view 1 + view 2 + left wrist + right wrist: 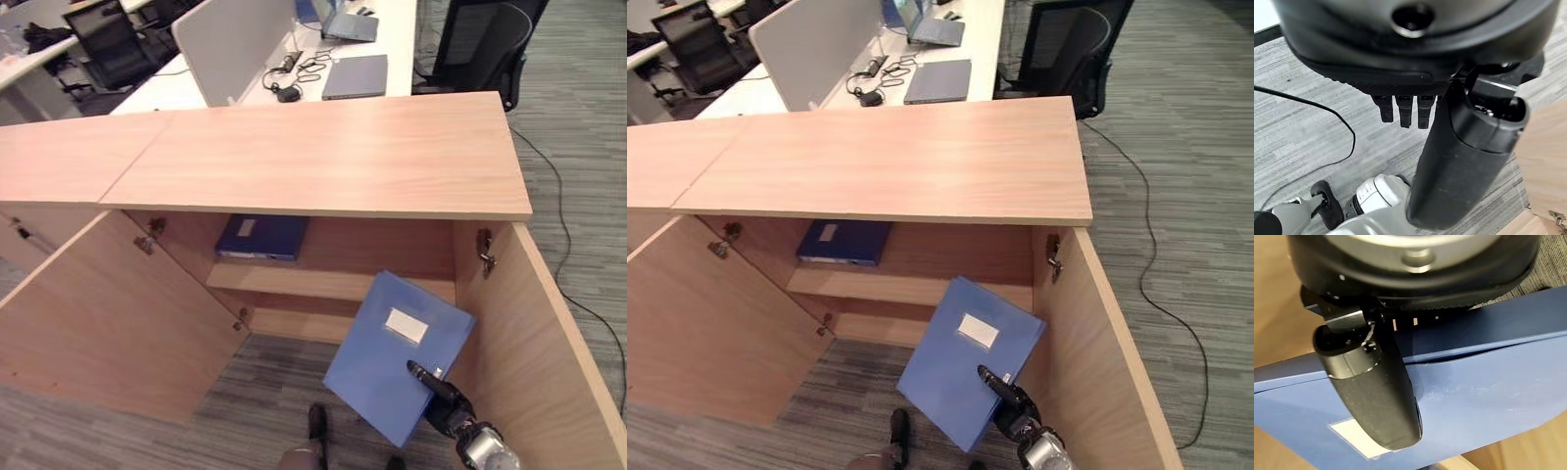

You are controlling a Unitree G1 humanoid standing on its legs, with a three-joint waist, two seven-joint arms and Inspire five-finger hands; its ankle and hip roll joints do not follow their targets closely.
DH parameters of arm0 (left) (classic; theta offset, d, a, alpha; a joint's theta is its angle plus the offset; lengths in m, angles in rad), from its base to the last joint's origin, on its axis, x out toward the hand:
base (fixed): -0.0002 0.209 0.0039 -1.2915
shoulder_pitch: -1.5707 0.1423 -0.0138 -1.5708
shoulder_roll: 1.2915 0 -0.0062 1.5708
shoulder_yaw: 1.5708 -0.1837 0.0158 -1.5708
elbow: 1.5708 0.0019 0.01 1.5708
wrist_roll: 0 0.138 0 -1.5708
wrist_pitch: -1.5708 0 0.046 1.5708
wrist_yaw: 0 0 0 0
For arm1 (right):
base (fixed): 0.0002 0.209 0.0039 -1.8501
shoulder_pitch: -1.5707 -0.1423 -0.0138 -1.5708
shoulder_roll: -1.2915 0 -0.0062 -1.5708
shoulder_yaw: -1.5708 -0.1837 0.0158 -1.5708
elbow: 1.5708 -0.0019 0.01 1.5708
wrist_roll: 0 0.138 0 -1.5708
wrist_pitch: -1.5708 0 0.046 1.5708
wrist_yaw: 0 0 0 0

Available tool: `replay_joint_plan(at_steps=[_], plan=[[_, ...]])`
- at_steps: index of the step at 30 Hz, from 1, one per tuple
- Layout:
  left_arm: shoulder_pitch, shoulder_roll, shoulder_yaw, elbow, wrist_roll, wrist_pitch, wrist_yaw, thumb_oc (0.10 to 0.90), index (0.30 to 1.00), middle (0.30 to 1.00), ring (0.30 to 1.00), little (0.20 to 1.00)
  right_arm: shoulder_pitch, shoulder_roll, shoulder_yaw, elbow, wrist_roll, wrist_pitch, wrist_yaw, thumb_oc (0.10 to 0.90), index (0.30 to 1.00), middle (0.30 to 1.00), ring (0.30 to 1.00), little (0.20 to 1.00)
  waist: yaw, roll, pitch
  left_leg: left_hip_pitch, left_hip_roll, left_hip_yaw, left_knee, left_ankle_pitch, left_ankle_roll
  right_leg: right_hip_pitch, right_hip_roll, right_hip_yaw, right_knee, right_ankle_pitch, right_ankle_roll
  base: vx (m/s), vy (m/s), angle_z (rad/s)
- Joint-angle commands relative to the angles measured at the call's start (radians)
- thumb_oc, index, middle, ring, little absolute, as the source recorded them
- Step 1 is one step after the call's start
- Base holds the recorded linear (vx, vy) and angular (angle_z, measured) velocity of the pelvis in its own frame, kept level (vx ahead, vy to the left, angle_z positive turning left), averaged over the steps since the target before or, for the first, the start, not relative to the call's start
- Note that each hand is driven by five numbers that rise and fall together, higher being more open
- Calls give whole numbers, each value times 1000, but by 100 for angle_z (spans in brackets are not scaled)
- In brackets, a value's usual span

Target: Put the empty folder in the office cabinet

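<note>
Right hand (446, 397): coming in from the lower right, it is gripping the blue folder (397, 352) at the middle of its right edge, the thumb lying across the top face while the fingers are clamping the edge from beneath.
Blue folder: it is hanging tilted in front of the open cabinet (323, 157), its far corner reaching toward the right side of the lower compartment, its near corner lower, over the carpet (265, 392); a white label (406, 325) is showing on its upper face.
Left hand (1459, 161): it is hanging over the grey carpet with its fingers (1403, 110) straight and apart, holding nothing.
Cabinet: both doors are standing open, the left door (108, 323) swung wide to the near left, the right door (549, 343) to the near right.
Shelf (313, 279): a dark blue folder (263, 237) is lying flat on its left half, well apart from the held folder.
Far background: a white worktop (294, 59) is carrying a laptop (348, 24), a grey folder (356, 76) and cables; a black office chair (485, 44) is standing at the far right.
</note>
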Motion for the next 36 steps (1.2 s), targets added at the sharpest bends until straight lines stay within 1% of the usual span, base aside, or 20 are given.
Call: replay_joint_plan(at_steps=[1, 3, 4, 5, 6, 9, 12, 16, 18, 19, 21, 23, 24, 25, 26, 27, 30, 32, 35, 36], plan=[[-11, 46, -38, -22, 10, -39, 40, 800, 900, 900, 900, 900, -123, 78, 30, -215, 105, -49, 34, 400, 300, 300, 300, 300, 33, -15, -37, -61, -14, 11, 77, -49, 27, 58, -110, 31, 17, -88, 107, 192, 311, -36], [-12, 44, -48, -39, 1, -42, 46, 800, 900, 900, 900, 900, -137, 78, 42, -243, 119, -61, 28, 400, 300, 300, 300, 300, 38, -16, -35, -86, -23, 14, 117, -69, 38, 44, -125, 40, 22, -87, 113, 124, 295, -28], [-12, 46, -69, -87, -10, -49, 58, 800, 900, 900, 900, 900, -176, 74, 63, -308, 126, -92, 19, 400, 300, 300, 300, 300, 50, -16, -29, -124, -41, 23, 176, -106, 59, 21, -156, 47, 32, -77, 129, 89, 280, -10], [-12, 46, -69, -88, -10, -48, 59, 800, 900, 900, 900, 900, -176, 74, 63, -308, 126, -92, 18, 400, 300, 300, 300, 300, 51, -16, -30, -127, -40, 23, 178, -108, 59, 19, -156, 48, 32, -77, 129, 92, 377, -4], [-11, 59, -86, -137, -19, -56, 74, 800, 900, 900, 900, 900, -221, 78, 76, -366, 138, -117, 11, 400, 300, 300, 300, 300, 65, -16, -23, -162, -57, 41, 227, -146, 78, -13, -187, 53, 49, -58, 148, 48, 268, -9], [-15, 71, -99, -183, -28, -60, 85, 800, 900, 900, 900, 900, -259, 78, 94, -407, 152, -145, -1, 400, 300, 300, 300, 300, 80, -13, -14, -193, -66, 50, 253, -169, 91, -49, -204, 54, 68, -41, 158, 21, 195, -18], [-20, 99, -110, -257, -32, -77, 114, 800, 900, 900, 900, 900, -293, 68, 110, -492, 152, -182, -20, 400, 300, 300, 300, 300, 98, -21, 10, -231, -83, 57, 302, -210, 113, -75, -239, 18, 92, 2, 181, 44, 238, -4], [-16, 104, -110, -270, -20, -74, 123, 800, 900, 900, 900, 900, -286, 84, 106, -546, 173, -197, -9, 400, 300, 300, 300, 300, 108, -27, 20, -240, -101, 61, 314, -231, 131, -92, -264, -11, 119, 52, 192, 41, 138, 3], [-6, 108, -117, -276, -8, -71, 126, 800, 900, 900, 900, 900, -288, 78, 118, -562, 171, -199, -6, 400, 300, 300, 300, 300, 115, -28, 32, -227, -109, 63, 312, -260, 139, -117, -284, -37, 186, 52, 191, 63, 211, -4], [1, 111, -121, -288, -10, -71, 129, 800, 900, 900, 900, 900, -297, 78, 134, -572, 176, -201, -2, 400, 300, 300, 300, 300, 117, -20, 56, -209, -116, 69, 296, -266, 148, -174, -305, -74, 268, 76, 177, 35, 185, -8], [6, 113, -126, -296, -10, -71, 131, 800, 900, 900, 900, 900, -308, 84, 139, -578, 184, -211, -4, 400, 300, 300, 300, 300, 117, -17, 77, -202, -117, 74, 293, -269, 153, -212, -314, -99, 317, 88, 169, -63, 140, -14], [9, 116, -140, -305, -18, -72, 135, 800, 900, 900, 900, 900, -327, 111, 131, -599, 221, -240, -9, 400, 300, 300, 300, 300, 108, -10, 119, -199, -110, 81, 298, -269, 155, -272, -301, -131, 369, 81, 154, -112, 105, -22], [3, 116, -143, -301, -28, -73, 142, 800, 900, 900, 900, 900, -343, 132, 120, -605, 245, -268, -17, 400, 300, 300, 300, 300, 105, -6, 142, -200, -104, 87, 301, -269, 154, -300, -289, -144, 377, 60, 148, -129, 63, -10], [-4, 109, -152, -315, -44, -79, 157, 800, 900, 900, 900, 900, -382, 169, 89, -601, 289, -331, -45, 400, 300, 300, 300, 300, 101, 0, 175, -199, -96, 92, 301, -267, 149, -337, -259, -170, 357, 22, 137, -83, 23, -8], [-5, 109, -152, -315, -44, -79, 158, 800, 900, 900, 900, 900, -384, 169, 89, -600, 290, -331, -45, 400, 300, 300, 300, 300, 101, 0, 176, -199, -95, 92, 302, -267, 148, -337, -258, -171, 357, 21, 136, -69, 7, -8], [-4, 102, -162, -329, -61, -80, 166, 800, 900, 900, 900, 900, -416, 194, 62, -591, 316, -373, -65, 400, 300, 300, 300, 300, 99, 4, 198, -194, -93, 95, 298, -265, 146, -364, -243, -177, 346, 17, 133, -32, 2, -11], [-11, 91, -184, -343, -93, -86, 180, 800, 900, 900, 900, 900, -519, 228, -5, -554, 352, -480, -119, 400, 300, 300, 300, 300, 97, 10, 240, -173, -95, 93, 282, -264, 142, -430, -208, -168, 317, 24, 131, -3, 21, 4], [-24, 85, -207, -363, -113, -93, 196, 800, 900, 900, 900, 900, -633, 263, -127, -537, 376, -612, -183, 400, 300, 300, 300, 300, 89, 26, 276, -173, -107, 74, 273, -263, 138, -502, -198, -159, 301, 54, 143, 36, 13, 2], [-26, 86, -217, -374, -112, -90, 200, 800, 900, 900, 900, 900, -657, 265, -151, -531, 377, -636, -202, 400, 300, 300, 300, 300, 89, 26, 283, -180, -115, 69, 276, -265, 136, -495, -197, -160, 283, 63, 144, 8, -34, 14], [-29, 95, -230, -398, -112, -91, 202, 800, 900, 900, 900, 900, -695, 248, -180, -502, 361, -664, -237, 400, 300, 300, 300, 300, 94, 29, 292, -196, -130, 64, 274, -259, 128, -488, -190, -168, 243, 81, 145, -1, -42, 22]])
